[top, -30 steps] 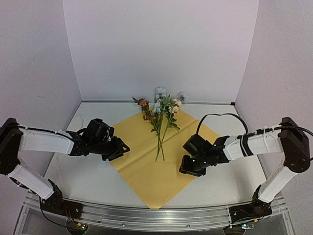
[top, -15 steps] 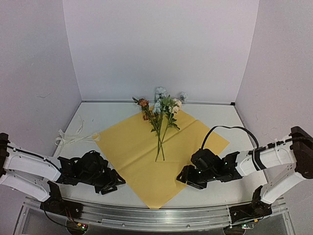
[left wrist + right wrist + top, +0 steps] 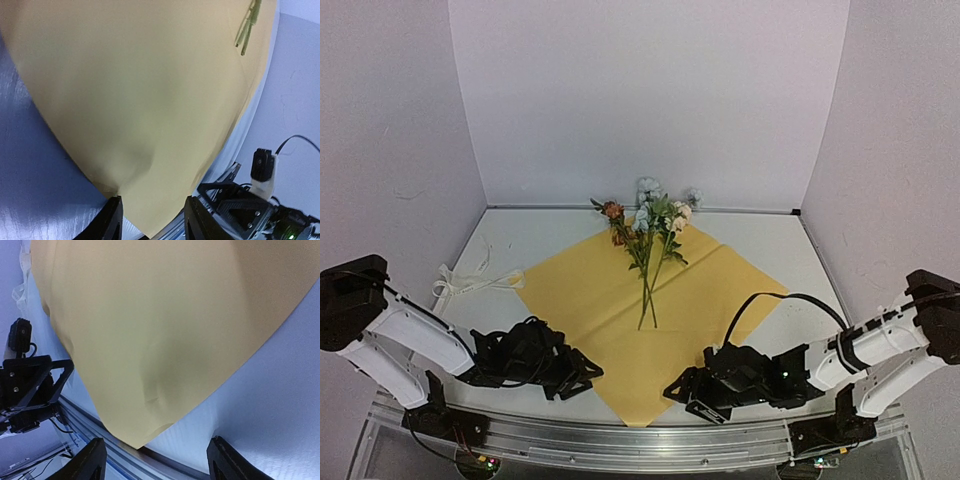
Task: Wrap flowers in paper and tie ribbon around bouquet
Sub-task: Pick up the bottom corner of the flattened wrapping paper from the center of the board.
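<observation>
Top view: the left fingers sit low over the worktop at the near left edge of the paper, tips aimed toward its near corner. The right fingers mirror them at the near right edge. The paper lies flat, yellow-tan face up, a diamond spreading away between both pairs of fingers. The flowers lie on it well beyond the fingers, blossoms at the far corner, stems running back toward the near side. The ribbon lies loose on the worktop beyond the left fingers and outward of them, its end near the paper's left corner. The spread of either pair cannot be judged from this view. Left wrist view: the left fingers stand apart, pinching nothing. The paper's near edge runs down through the gap between them and the sheet fills the field ahead. The flowers show only as stem ends, far ahead and to the right. Right wrist view: the right fingers stand wide apart, pinching nothing. The paper's near corner points into the gap between them, with bare worktop ahead of the right-hand finger.
</observation>
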You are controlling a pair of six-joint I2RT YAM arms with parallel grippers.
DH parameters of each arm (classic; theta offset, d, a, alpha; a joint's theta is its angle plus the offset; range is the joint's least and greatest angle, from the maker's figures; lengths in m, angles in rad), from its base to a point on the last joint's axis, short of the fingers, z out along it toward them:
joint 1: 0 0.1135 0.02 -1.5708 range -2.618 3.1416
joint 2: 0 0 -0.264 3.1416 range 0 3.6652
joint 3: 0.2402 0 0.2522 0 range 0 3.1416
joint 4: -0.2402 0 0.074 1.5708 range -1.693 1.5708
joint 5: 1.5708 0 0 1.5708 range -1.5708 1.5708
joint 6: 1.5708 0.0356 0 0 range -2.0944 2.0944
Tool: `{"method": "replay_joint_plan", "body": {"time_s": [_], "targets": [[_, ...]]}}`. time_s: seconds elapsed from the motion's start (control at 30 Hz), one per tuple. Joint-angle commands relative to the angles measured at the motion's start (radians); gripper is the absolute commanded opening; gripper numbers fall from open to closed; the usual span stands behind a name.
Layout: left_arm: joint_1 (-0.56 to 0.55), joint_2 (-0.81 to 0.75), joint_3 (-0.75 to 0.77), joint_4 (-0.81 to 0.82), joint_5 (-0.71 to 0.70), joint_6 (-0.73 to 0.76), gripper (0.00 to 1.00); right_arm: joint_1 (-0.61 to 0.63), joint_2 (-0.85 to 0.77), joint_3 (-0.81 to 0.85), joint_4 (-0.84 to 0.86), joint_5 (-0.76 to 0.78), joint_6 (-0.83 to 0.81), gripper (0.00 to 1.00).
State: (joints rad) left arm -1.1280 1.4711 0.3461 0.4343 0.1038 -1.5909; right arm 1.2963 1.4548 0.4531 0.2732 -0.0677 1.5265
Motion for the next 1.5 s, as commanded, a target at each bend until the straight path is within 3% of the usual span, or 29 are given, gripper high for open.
{"method": "replay_joint_plan", "body": {"time_s": [0.0,0.2,0.5,0.67,0.9,1.07,1.2,1.37,1.47], "targets": [[-0.006,0.033,0.047,0.063,-0.016,-0.010,0.37,0.032,0.063,-0.031,0.168,0.027,0.125,0.71],[-0.005,0.021,0.068,0.071,-0.022,0.011,0.25,0.044,0.126,-0.042,0.262,0.041,0.180,0.68],[-0.006,0.014,0.096,0.054,-0.007,0.052,0.21,0.045,0.195,-0.031,0.339,0.048,0.229,0.64],[-0.006,-0.079,0.106,-0.142,0.003,0.133,0.31,0.047,0.237,-0.033,0.391,0.037,0.256,0.64],[-0.005,-0.242,-0.003,-0.260,-0.013,0.120,0.43,-0.023,0.358,0.013,0.461,0.034,0.242,0.63],[-0.006,-0.216,0.017,-0.344,-0.010,0.146,0.59,-0.076,0.375,0.019,0.520,0.027,0.232,0.62],[-0.005,-0.089,0.055,-0.227,0.032,0.144,0.65,-0.081,0.375,0.032,0.519,0.019,0.228,0.62],[-0.007,0.037,0.049,0.010,0.077,0.034,0.64,-0.081,0.373,0.028,0.520,0.014,0.234,0.61],[-0.019,0.035,0.029,0.038,0.043,-0.035,0.62,-0.081,0.372,0.036,0.519,0.011,0.230,0.61]]}}
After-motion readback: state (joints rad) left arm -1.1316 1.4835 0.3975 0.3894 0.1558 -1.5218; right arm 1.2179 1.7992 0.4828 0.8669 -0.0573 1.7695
